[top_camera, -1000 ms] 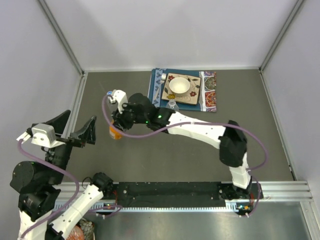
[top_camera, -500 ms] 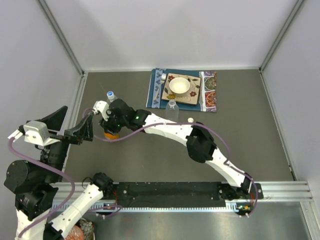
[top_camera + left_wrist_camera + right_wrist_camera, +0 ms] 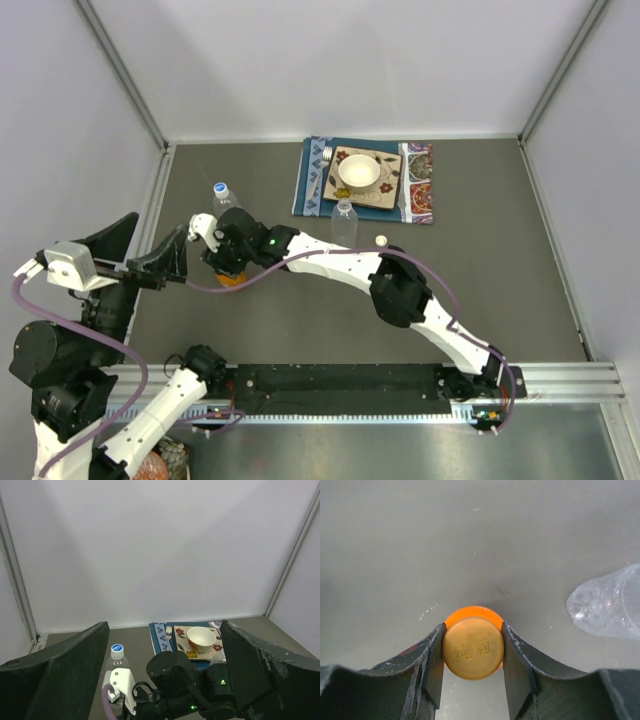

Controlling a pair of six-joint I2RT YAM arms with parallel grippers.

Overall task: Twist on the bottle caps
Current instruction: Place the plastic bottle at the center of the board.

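Observation:
My right gripper [image 3: 473, 650] is shut on the orange cap [image 3: 473, 648], which sits on top of the squat orange bottle [image 3: 472, 613]. In the top view that gripper [image 3: 228, 266] hides most of the bottle [image 3: 233, 280]. A clear bottle [image 3: 221, 195] with a blue-and-white cap stands just behind it and shows in the left wrist view [image 3: 116, 655]. A second clear bottle [image 3: 344, 222] stands near the mat, its neck looking bare. A small white cap [image 3: 381, 240] lies on the table beside it. My left gripper [image 3: 160, 228] is wide open and empty, left of the orange bottle.
A blue placemat [image 3: 312, 180] at the back carries a patterned plate [image 3: 390, 190], a white bowl [image 3: 359, 172] and a fork [image 3: 326, 158]. The right arm [image 3: 400, 290] stretches across the middle of the table. Grey walls close in on the left, back and right.
The right arm has reached further left, its elbow has swung toward the middle, and its wrist has turned over the orange bottle. The left gripper has shifted slightly up.

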